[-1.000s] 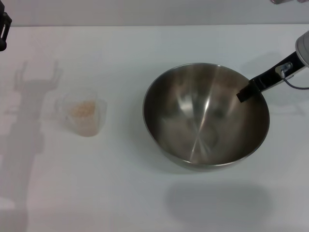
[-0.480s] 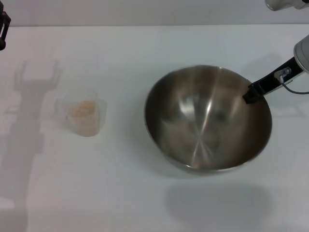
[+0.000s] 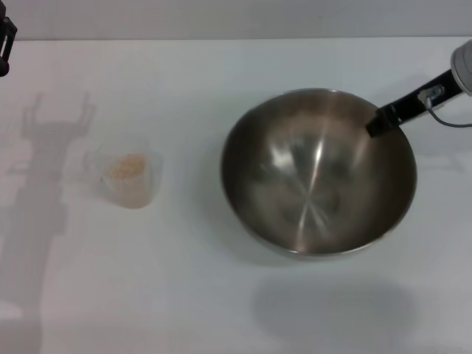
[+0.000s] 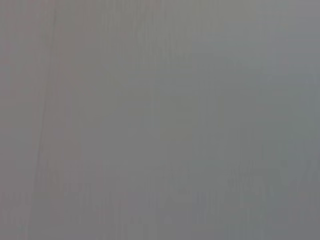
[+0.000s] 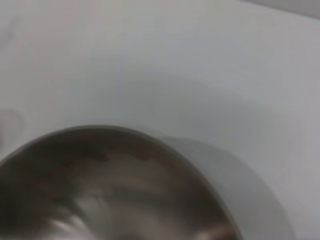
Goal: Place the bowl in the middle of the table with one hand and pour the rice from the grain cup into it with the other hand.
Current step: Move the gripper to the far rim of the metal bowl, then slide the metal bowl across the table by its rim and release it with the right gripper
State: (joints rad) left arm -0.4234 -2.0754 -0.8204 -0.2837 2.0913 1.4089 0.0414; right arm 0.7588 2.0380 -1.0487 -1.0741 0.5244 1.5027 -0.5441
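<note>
The steel bowl [image 3: 317, 184] sits right of the table's [image 3: 206, 74] middle. My right gripper [image 3: 377, 124] reaches in from the right edge and holds the bowl's far right rim; one dark finger shows inside the rim, the other is hidden. The right wrist view shows the bowl's rim and inside [image 5: 100, 190] close up on the white tabletop [image 5: 150, 75]. The clear grain cup [image 3: 131, 177] stands upright at the left, with rice [image 3: 125, 166] in it. My left gripper [image 3: 4, 44] is parked at the far left edge, only partly in view. The left wrist view shows plain grey.
The left arm's shadow [image 3: 44, 147] falls on the table beside the cup. A soft shadow [image 3: 332, 310] lies in front of the bowl. A cable [image 3: 446, 122] loops at the right gripper's wrist.
The right gripper has drawn back slightly to the right and far side with the bowl's rim, and the bowl has shifted and tipped a little with it. The cup and left arm have not moved.
</note>
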